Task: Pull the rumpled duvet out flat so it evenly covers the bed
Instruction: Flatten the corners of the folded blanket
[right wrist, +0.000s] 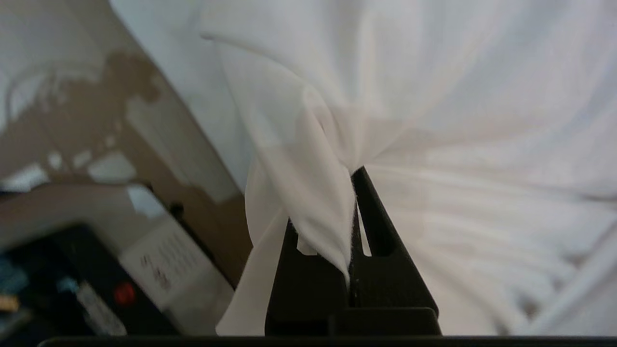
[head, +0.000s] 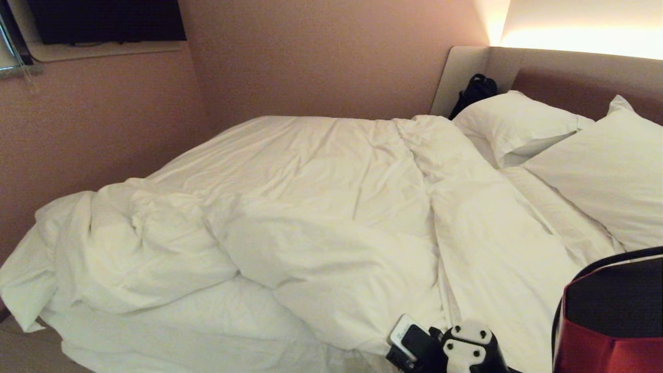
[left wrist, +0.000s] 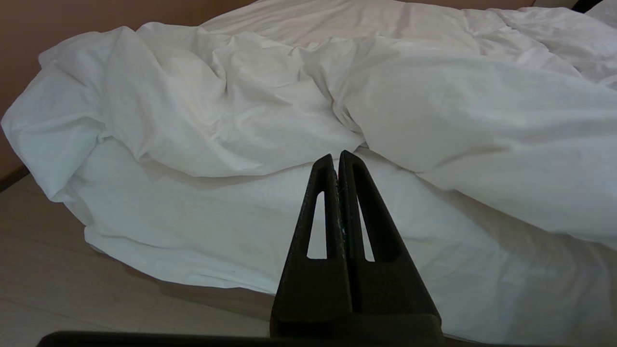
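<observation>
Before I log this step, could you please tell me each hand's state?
Left hand: closed, empty, short of the duvet.
Right hand: closed on a fold of the duvet.

Each gripper [left wrist: 337,159] has two matte black wedge-shaped fingers [right wrist: 381,226] with slotted cut-outs; the right wrist housing [head: 469,344] is white and black.

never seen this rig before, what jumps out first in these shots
The big white duvet lies rumpled across the bed, heaped thickest at the foot corner on the robot's left, while two plump pillows lean against the padded headboard at the far right. In the right wrist view the right tool is shut on a pinched fold of the duvet. The left tool is shut and empty, short of the bed's edge.
</observation>
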Controlling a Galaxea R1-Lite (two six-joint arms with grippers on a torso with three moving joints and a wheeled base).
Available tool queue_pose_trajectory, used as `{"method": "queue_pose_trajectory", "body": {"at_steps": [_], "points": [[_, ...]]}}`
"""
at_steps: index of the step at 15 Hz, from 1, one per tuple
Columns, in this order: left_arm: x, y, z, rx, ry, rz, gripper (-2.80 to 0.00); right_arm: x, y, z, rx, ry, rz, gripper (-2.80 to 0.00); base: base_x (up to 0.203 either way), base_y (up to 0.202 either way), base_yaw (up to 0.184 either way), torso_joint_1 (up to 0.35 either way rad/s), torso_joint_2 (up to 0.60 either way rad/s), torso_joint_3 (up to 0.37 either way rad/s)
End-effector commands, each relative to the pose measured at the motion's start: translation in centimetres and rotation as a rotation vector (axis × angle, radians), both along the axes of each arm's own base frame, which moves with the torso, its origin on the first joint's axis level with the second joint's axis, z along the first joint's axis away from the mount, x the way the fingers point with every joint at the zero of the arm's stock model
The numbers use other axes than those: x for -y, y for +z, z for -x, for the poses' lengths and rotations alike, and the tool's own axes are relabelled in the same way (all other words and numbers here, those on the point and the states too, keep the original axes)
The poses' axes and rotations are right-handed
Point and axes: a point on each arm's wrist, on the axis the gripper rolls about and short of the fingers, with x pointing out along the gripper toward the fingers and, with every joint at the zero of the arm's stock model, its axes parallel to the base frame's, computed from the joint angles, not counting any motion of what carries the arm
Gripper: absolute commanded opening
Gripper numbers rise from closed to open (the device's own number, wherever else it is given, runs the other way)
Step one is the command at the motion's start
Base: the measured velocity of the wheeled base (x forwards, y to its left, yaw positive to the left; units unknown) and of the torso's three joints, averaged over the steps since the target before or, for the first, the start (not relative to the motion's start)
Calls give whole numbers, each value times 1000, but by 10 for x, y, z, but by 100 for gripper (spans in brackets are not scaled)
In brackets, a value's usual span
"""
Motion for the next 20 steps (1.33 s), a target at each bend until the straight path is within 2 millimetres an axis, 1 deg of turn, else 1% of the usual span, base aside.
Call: {"method": "queue_pose_trajectory", "body": {"at_steps": [1, 5, 8, 12, 18, 19, 20], "points": [[0, 0, 0, 0, 1, 0, -280, 6, 1, 6, 38, 37, 36, -280, 0, 0, 0, 0, 0, 0], [0, 0, 0, 0, 1, 0, -280, 19, -1, 21, 48, 145, 84, -280, 0, 0, 0, 0, 0, 0], [0, 0, 0, 0, 1, 0, -280, 25, 1, 31, 49, 214, 99, -280, 0, 0, 0, 0, 0, 0], [0, 0, 0, 0, 1, 0, -280, 21, 4, 41, 53, 269, 96, -280, 0, 0, 0, 0, 0, 0], [0, 0, 0, 0, 1, 0, -280, 21, -4, 43, 34, 271, 128, -280, 0, 0, 0, 0, 0, 0], [0, 0, 0, 0, 1, 0, -280, 21, -3, 43, 36, 271, 126, 0, 0, 0, 0, 0, 0, 0], [0, 0, 0, 0, 1, 0, -280, 21, -2, 43, 38, 270, 124, 0, 0, 0, 0, 0, 0, 0]]}}
